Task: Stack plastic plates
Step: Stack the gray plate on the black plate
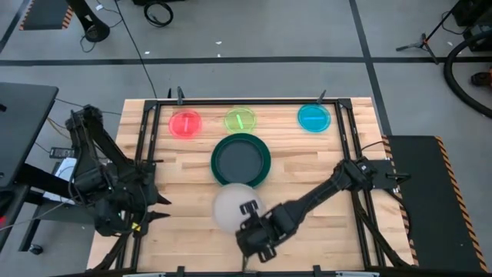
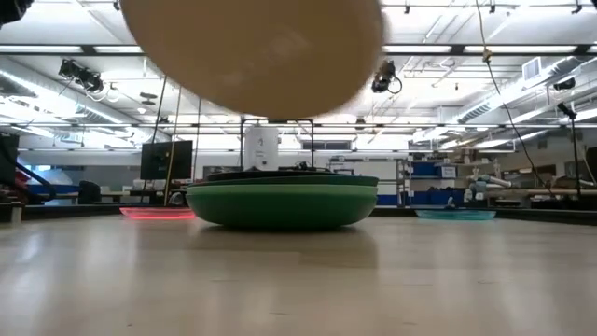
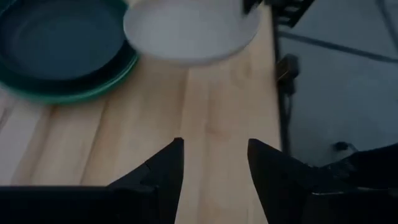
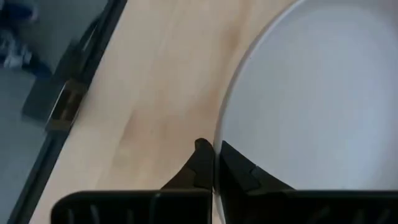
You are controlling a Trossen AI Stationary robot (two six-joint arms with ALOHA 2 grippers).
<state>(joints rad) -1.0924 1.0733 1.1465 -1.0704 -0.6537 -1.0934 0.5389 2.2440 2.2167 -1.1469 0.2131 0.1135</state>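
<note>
A pale grey plate (image 1: 233, 206) hangs lifted above the table's near middle, held by my right gripper (image 1: 250, 217), which is shut on its rim. In the low view the plate (image 2: 256, 51) floats high above the wood. Behind it a stack of large green plates with black plates on top (image 1: 241, 158) rests flat on the table. Three small translucent plates lie along the far edge: red (image 1: 185, 123), yellow-green (image 1: 240, 119), blue (image 1: 314, 117). My left gripper (image 3: 213, 163) is open and waits over bare wood at the table's left near side. My right gripper pinches the pale grey plate's rim (image 4: 225, 146) on its near right side between the two fingers, one finger (image 4: 200, 163) outside the rim and one over the plate's inner face. The fingers come from the table's near right. The plate is lifted clear and tilted, its far side lower.
A black metal frame (image 1: 150, 131) runs along the table's left, far and right sides. Bare wood (image 1: 184, 223) lies left of the held plate and between the stack and the small plates.
</note>
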